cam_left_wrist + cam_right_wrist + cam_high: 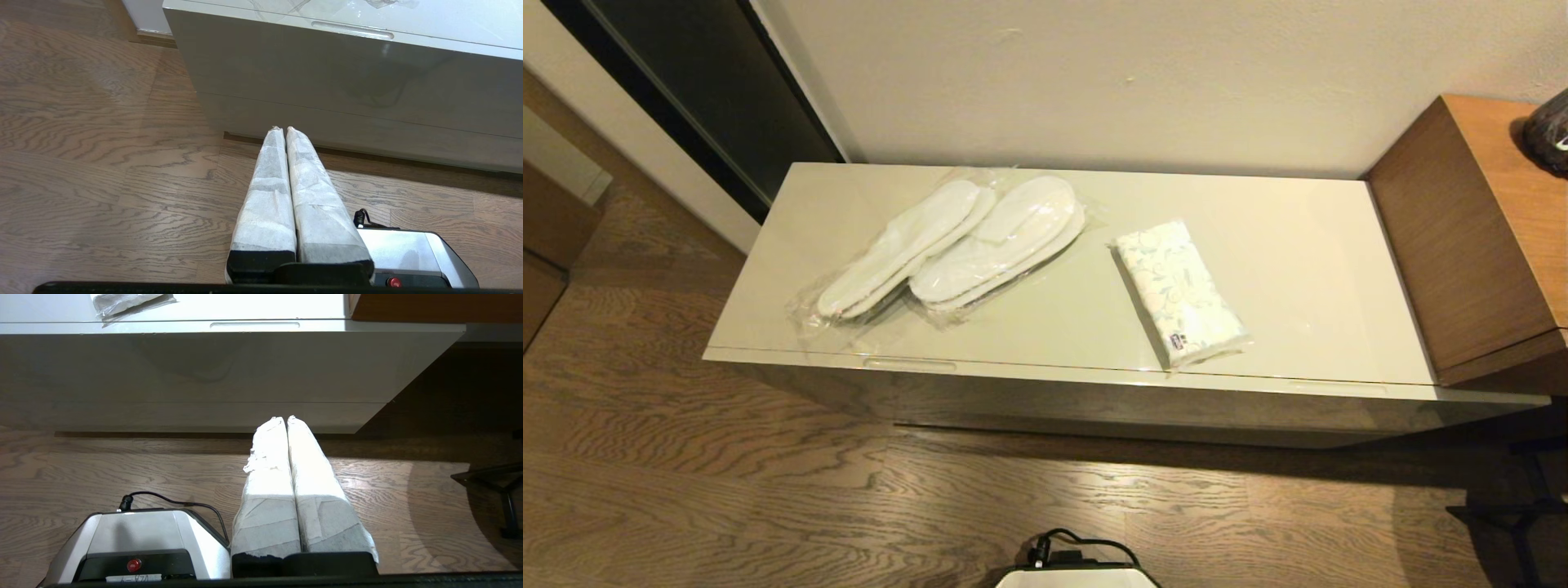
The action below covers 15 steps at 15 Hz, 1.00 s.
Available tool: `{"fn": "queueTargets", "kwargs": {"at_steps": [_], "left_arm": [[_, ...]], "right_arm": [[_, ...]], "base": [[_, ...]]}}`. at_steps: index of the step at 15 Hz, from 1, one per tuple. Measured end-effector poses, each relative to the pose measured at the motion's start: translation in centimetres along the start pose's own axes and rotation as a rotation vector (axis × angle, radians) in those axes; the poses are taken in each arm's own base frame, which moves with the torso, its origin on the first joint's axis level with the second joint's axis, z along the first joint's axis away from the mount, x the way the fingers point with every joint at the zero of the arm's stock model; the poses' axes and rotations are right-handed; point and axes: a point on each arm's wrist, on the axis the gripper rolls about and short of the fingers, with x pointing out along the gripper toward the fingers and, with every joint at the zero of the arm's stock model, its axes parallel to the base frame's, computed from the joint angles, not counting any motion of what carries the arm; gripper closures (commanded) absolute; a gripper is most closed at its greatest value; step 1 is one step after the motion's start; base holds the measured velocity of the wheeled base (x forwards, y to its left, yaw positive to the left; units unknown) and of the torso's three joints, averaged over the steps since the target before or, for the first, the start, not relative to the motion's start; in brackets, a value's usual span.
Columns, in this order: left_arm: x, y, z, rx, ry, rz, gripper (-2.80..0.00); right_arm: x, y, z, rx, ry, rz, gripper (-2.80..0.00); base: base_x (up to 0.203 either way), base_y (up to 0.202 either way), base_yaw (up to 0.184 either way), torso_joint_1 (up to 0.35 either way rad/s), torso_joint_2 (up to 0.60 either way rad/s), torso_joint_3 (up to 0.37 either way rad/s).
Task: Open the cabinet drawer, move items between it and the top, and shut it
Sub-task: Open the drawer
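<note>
The top [1298, 245] is a glossy cream slab. On it lie two clear-wrapped pairs of white slippers [903, 245] [1005, 241] at the left, and a floral tissue pack [1180, 290] right of middle near the front edge. The cabinet drawer [1094, 400] below is closed, with its notch [352, 30] [254, 325] showing along the front edge. My left gripper [282, 129] hangs high over the floor before the cabinet's left part, shut and empty. My right gripper [285, 418] hangs likewise before the right part, shut and empty. Neither shows in the head view.
A taller brown wooden unit [1478, 229] adjoins the cabinet's right end, with a dark object [1550, 131] on it. Black stand legs [1519, 510] sit on the floor at the right. My base [1078, 576] stands on wooden floor in front.
</note>
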Motion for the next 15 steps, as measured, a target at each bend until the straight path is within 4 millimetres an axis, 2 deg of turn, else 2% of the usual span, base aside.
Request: {"fn": "queueTargets", "kwargs": {"at_steps": [15], "left_arm": [[0.00,0.00,0.00,0.000,0.000,0.000,0.00]], "right_arm": [[0.00,0.01,-0.02,-0.019,0.002,0.003,0.00]], "base": [[0.000,0.000,0.000,0.000,0.00,0.000]]}}
